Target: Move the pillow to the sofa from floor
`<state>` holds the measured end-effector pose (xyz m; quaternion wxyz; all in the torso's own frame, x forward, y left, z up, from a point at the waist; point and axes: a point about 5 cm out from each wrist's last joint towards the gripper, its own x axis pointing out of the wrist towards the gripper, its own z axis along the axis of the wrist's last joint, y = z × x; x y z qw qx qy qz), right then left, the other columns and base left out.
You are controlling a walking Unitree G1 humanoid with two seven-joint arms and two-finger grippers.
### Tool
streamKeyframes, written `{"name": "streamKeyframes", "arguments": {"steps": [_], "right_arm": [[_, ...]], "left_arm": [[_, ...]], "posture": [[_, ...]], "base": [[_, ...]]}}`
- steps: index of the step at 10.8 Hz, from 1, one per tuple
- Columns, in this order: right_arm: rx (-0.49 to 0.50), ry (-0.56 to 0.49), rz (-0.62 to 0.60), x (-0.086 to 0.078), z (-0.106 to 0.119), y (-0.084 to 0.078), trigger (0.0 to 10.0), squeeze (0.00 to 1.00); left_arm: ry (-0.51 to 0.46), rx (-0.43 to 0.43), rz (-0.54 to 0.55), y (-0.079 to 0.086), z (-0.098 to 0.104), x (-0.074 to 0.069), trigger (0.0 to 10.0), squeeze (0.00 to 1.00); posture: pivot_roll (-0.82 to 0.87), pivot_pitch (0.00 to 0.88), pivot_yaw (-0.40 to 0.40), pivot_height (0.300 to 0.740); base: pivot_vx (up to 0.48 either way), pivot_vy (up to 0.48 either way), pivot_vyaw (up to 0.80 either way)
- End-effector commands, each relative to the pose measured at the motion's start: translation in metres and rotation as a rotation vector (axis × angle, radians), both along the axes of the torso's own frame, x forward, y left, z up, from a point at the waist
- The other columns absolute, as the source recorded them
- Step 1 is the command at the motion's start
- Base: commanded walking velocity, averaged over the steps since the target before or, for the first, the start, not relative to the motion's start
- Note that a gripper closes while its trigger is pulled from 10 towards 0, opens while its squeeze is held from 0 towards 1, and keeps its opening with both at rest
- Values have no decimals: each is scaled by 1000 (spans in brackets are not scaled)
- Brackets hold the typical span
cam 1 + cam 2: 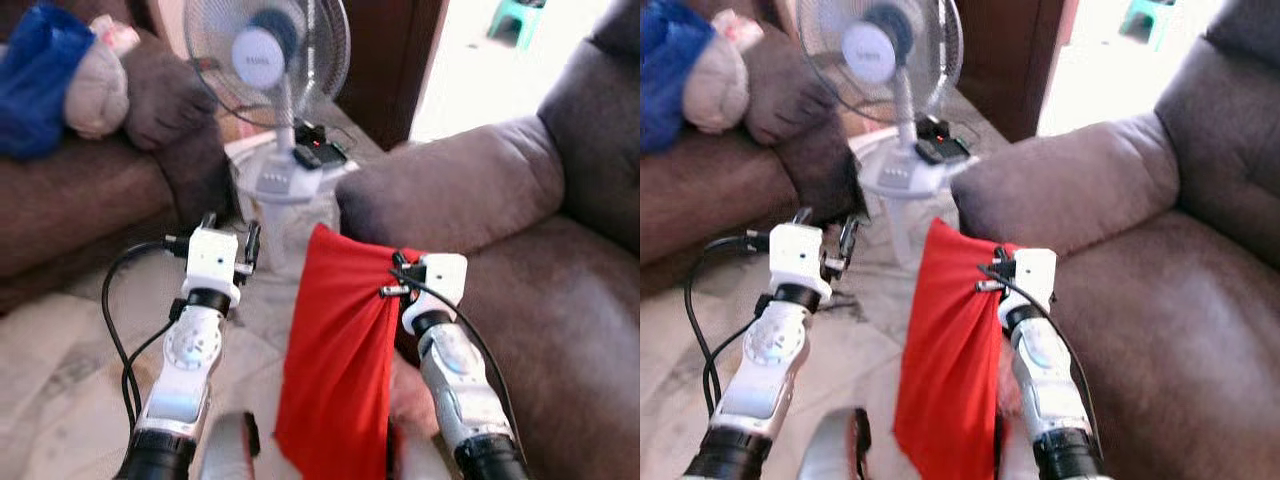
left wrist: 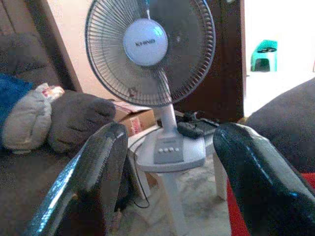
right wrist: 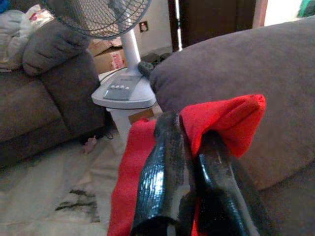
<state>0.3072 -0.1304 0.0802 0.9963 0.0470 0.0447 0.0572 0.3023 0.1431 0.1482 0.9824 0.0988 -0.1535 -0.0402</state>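
Pillow [image 1: 335,370] hangs beside sofa [image 1: 520,250]; fan [image 1: 270,90] behind.

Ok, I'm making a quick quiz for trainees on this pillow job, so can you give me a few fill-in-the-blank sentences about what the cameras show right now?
1. The right gripper is shut on a pillow whose colour is ____.
2. The left gripper has its fingers ____ and holds nothing.
3. On the small white table between the two sofas stands a ____.
4. The pillow hangs beside the armrest of the ____.

Missing words: red; open; fan; sofa
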Motion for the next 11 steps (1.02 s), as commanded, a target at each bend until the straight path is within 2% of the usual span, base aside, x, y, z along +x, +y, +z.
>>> {"name": "streamKeyframes", "arguments": {"steps": [1, 5, 11], "right_arm": [[1, -184, -12, 12, 38, -1, 10000, 0], [3, -185, -11, 14, 38, 0, 10000, 0], [13, -197, -23, 16, 40, 0, 10000, 0]], "left_arm": [[5, 20, 0, 0, 0, 2, 10000, 0], [-1, 25, -2, 0, 2, 4, 10000, 0], [-19, 39, -3, 4, 9, 7, 10000, 0]], "posture": [[55, 3, -34, 690], [59, 0, -30, 740], [65, 0, -16, 740]], "base": [[0, 0, 0], [0, 0, 0], [0, 0, 0]]}}
